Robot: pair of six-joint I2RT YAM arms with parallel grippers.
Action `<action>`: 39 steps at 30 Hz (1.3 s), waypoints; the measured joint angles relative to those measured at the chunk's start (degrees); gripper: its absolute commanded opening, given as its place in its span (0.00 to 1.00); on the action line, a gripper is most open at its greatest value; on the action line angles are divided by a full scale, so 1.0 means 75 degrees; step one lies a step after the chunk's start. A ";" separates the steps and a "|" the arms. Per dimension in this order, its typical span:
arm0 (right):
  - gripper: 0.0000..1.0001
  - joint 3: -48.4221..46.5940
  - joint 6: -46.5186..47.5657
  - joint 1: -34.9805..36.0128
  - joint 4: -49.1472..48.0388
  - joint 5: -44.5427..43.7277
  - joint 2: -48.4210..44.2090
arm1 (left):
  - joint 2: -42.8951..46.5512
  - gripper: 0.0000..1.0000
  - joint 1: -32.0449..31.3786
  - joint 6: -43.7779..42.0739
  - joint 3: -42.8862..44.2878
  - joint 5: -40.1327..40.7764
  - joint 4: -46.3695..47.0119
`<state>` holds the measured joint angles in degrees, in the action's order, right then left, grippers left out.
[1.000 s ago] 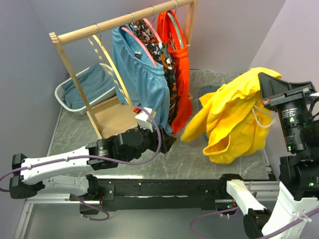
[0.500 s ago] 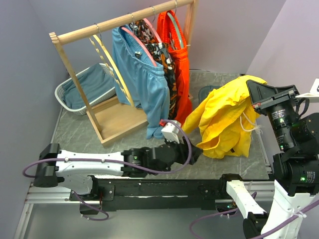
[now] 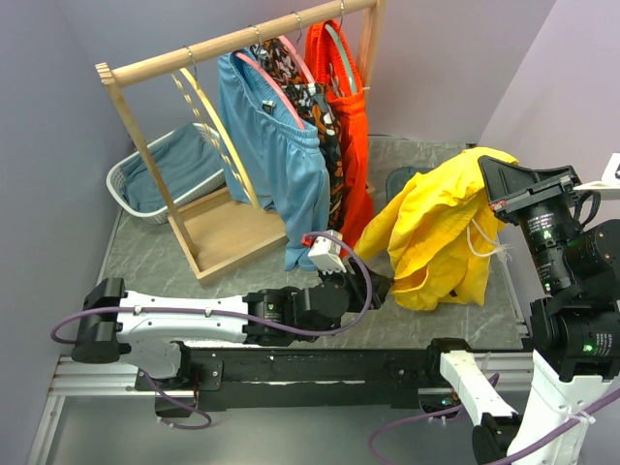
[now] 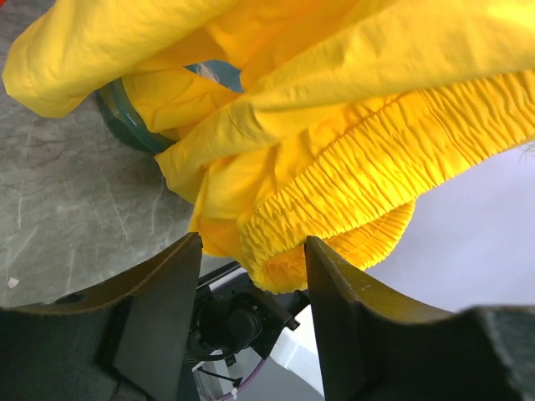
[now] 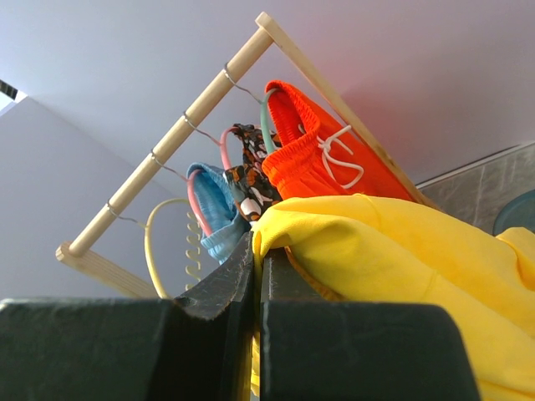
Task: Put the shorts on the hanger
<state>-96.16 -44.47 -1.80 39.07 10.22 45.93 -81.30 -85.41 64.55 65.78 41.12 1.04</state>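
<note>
Left of the wooden rack (image 3: pixel 232 40), on the grey table (image 3: pixel 145 257): a white basket (image 3: pixel 116 186) with blue cloth inside; on the rack's rail, nearest its left post, the hanger (image 3: pixel 225 136), bare, hung by its small metal hook; further right along the same rail, light blue shorts (image 3: pixel 276 160), a dark patterned garment (image 3: pixel 320 111) and orange shorts (image 3: pixel 351 136), on pink and mint-green hangers (image 3: pixel 269 87); in front of the rack, just right of its base, the left gripper (image 3: pixel 376 286), pointed at the lower edge of the shorts (image 3: pixel 436 232); from the left wrist, fingers (image 4: pixel 159 309) spread apart and gripping nothing, the gathered yellow waistband (image 4: pixel 376 175) drooping down between the tips, touching or not impossible to tell; right of the rack, off its rail and well apart from the hanger, the shorts hanging in a loose bunch from the right gripper (image 3: pixel 489 179); behind them, toward the rack, a dark teal round thing (image 3: pixel 399 180), mostly hidden; white drawstring (image 3: pixel 489 242) dangling on the side away from the rack; from the right wrist, fingers (image 5: pixel 226 292) pressed together on a fold of the yellow fabric, with the rack beyond.
</note>
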 measured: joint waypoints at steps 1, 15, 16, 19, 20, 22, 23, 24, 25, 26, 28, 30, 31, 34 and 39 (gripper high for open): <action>0.00 0.0000 0.0000 0.0003 0.0000 0.0006 0.0000 | -0.0023 0.57 0.0000 0.0047 0.0006 0.0020 -0.0003; 0.00 0.0026 0.0052 0.0003 0.0017 0.0029 0.0000 | -0.0350 0.53 0.0035 -0.0050 0.0073 -0.0326 0.0370; 0.00 0.0032 0.0052 0.0003 0.0017 0.0029 0.0003 | -0.0350 0.54 0.0020 -0.0105 0.0073 -0.0329 0.0399; 0.00 0.0032 0.0055 0.0003 0.0020 0.0029 0.0006 | -0.0353 0.53 -0.0044 -0.0259 0.0067 -0.0329 0.0501; 0.00 0.0032 0.0055 0.0003 0.0017 0.0029 0.0006 | -0.0358 0.54 -0.0067 -0.0297 0.0067 -0.0332 0.0527; 0.00 0.0032 0.0055 0.0003 0.0017 0.0029 0.0006 | -0.0388 0.54 -0.0099 -0.0353 0.0067 -0.0332 0.0548; 0.00 0.0032 0.0058 0.0003 0.0017 0.0029 0.0006 | -0.0414 0.54 -0.0114 -0.0388 0.0067 -0.0329 0.0545; 0.00 0.0032 0.0058 0.0003 0.0020 0.0029 0.0006 | -0.0449 0.54 -0.0122 -0.0405 0.0067 -0.0326 0.0545; 0.00 0.0032 0.0058 0.0003 0.0020 0.0029 0.0006 | -0.0487 0.54 -0.0128 -0.0431 0.0076 -0.0323 0.0539; 0.00 0.0032 0.0061 0.0003 0.0020 0.0029 0.0006 | -0.0542 0.55 -0.0134 -0.0458 0.0096 -0.0323 0.0522; 0.00 0.0032 0.0061 0.0003 0.0023 0.0029 0.0009 | -0.0650 0.56 -0.0140 -0.0484 0.0128 -0.0326 0.0519; 0.00 0.0032 0.0064 0.0003 0.0026 0.0032 0.0012 | -0.0737 0.57 -0.0140 -0.0487 0.0152 -0.0318 0.0504; 0.00 0.0032 0.0064 0.0003 0.0029 0.0035 0.0015 | -0.0775 0.57 -0.0140 -0.0484 0.0172 -0.0309 0.0493; 0.00 0.0055 0.0058 0.0003 0.0026 0.0055 0.0015 | -0.0889 0.57 -0.0137 -0.0487 0.0294 -0.0297 0.0478; 0.00 0.0093 0.0058 0.0003 0.0050 0.0055 0.0023 | -0.1102 0.53 0.0012 -0.0495 0.0548 -0.0434 0.0516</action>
<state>-95.46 -44.03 -1.78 39.44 10.63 46.11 -89.56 -85.32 60.84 69.89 37.87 4.91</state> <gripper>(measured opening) 0.033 0.554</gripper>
